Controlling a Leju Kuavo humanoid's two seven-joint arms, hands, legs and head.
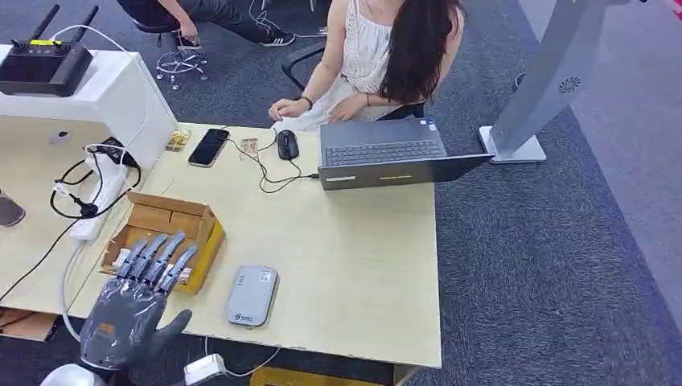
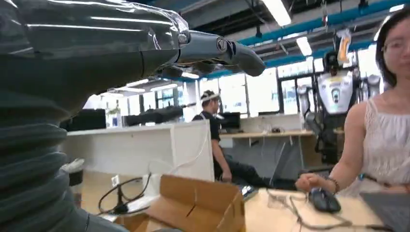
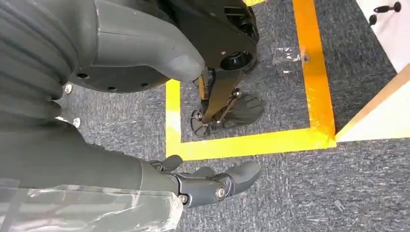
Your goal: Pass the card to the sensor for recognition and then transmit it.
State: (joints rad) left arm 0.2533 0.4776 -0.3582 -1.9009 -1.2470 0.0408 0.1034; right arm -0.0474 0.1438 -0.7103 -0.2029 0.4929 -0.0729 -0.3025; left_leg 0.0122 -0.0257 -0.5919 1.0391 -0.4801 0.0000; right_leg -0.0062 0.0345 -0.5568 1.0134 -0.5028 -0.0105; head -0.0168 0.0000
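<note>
Two hands were logged. Left hand (image 1: pixel 137 297) hovered over the near-left tabletop (image 1: pixel 354 265), fingers (image 1: pixel 161 256) straight, spread, holding nothing, their tips over the open cardboard box (image 1: pixel 165 227). Right hand (image 3: pixel 203 183) hung low above the carpeted floor (image 3: pixel 300 193) beside the yellow floor tape (image 3: pixel 251 142), fingers loosely curled in, nothing in them.

Card: not identifiable in any view. It probably lies in the cardboard box under the left fingers, but the box contents were too small and too covered to tell. Sensor (image 1: pixel 252 295), taken to be the flat grey reader, lay just beside the box on the near tabletop.

Risks, as judged:
- Fingers could catch a raised box flap and drag the light box toward the sensor or off the edge.
- A thin flat card is hard to pinch; a slip would drop it back or onto the floor.
- Handover could fail if the card is released before it is taken.

Surroundings: person (image 1: pixel 378 56) seated at the far side, one hand near the mouse (image 1: pixel 287 144); laptop (image 1: pixel 386 153), phone (image 1: pixel 208 147), power strip (image 1: pixel 100 201) with looping cables left of the box. Those cables crowd the left approach.
</note>
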